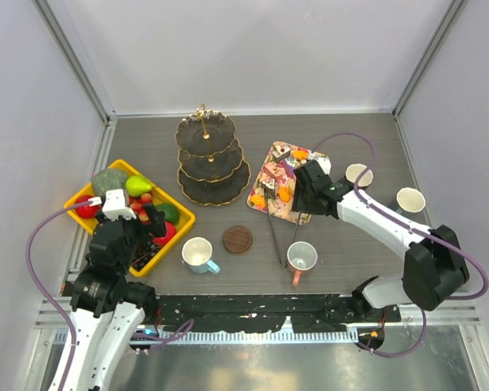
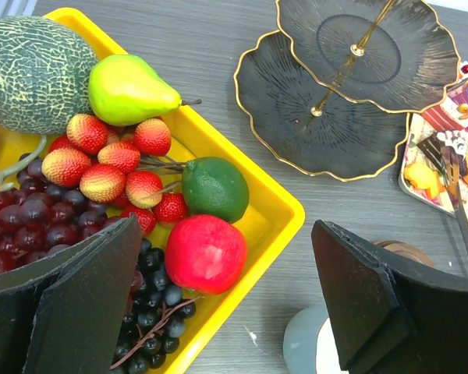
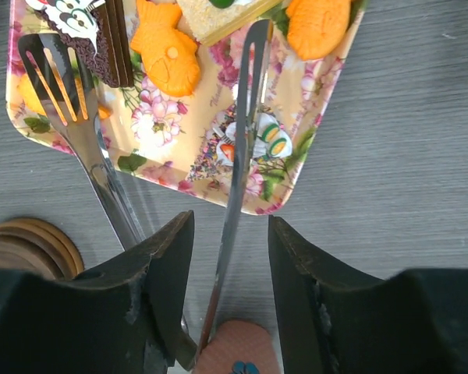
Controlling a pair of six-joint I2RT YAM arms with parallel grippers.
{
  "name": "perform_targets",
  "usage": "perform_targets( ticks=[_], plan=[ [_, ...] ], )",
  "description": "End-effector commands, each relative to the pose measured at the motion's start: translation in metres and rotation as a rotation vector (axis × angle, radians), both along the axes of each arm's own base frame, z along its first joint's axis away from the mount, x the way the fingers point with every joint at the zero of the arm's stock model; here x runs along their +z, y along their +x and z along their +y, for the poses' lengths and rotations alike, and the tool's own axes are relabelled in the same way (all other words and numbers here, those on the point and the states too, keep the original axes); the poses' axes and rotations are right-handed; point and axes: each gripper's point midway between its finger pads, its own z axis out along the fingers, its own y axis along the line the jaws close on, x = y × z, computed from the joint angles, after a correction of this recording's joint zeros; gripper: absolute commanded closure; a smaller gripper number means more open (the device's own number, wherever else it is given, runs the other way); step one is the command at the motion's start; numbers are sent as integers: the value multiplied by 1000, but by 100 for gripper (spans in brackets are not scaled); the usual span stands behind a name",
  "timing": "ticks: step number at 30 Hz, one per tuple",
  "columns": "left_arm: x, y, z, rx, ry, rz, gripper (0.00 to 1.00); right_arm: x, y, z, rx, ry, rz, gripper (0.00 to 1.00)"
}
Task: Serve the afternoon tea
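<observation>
Right wrist view: hovers with the right gripper (image 3: pixel 228 234) parted, clamping nothing, straddling just one arm of the metal tongs (image 3: pixel 239 148); leaves the other, slotted arm outside the left finger. Cannot tell about contact with the metal.

Risks pinching a single blade if closed as is: likely twists or skates the tongs instead of squeezing them. Rests the tong tips on the floral tray (image 3: pixel 189 148) among the food, beside a fish-shaped orange pastry (image 3: pixel 168 54) and a chocolate cake slice (image 3: pixel 109 39); could drag or flip a piece over the tray edge. Puts the hinge end just beside the pinkish mug (image 1: pixel 301 256); could knock it on lifting. Sits near the wooden coaster (image 1: pixel 237 239) too.

Further out: dark three-tier stand (image 1: pixel 212 159) bare, right beside the tray. Means a short carry; may drop a loosely held pastry on the way. White mug (image 1: pixel 197 253) in front, unserved.

Hangs the left gripper (image 2: pixel 226 234) wide open and empty over the yellow crate (image 2: pixel 273 210) of fruit.
</observation>
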Motion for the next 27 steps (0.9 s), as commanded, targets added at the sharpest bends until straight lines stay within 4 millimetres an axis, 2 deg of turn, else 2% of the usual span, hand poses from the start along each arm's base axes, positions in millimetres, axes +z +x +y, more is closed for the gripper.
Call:
perform_targets(
  ticks=[1, 4, 11, 17, 21, 27],
  plan=[
    [8, 4, -7, -31, -22, -29, 1, -6, 16, 12, -62, 8, -46, 53],
    [8, 4, -6, -28, -22, -32, 1, -16, 20, 10, -95, -22, -38, 61],
    [8, 4, -6, -28, -22, -32, 1, -37, 21, 6, -134, -69, -4, 64],
    [8, 4, -7, -32, -25, -32, 1, -45, 19, 5, -151, -74, 11, 75],
    [7, 3, -7, -31, -24, -30, 1, -37, 17, 6, -158, -52, 2, 85],
    [5, 4, -7, -33, -25, -23, 1, -8, 16, 6, -187, 16, -65, 94]
  ],
)
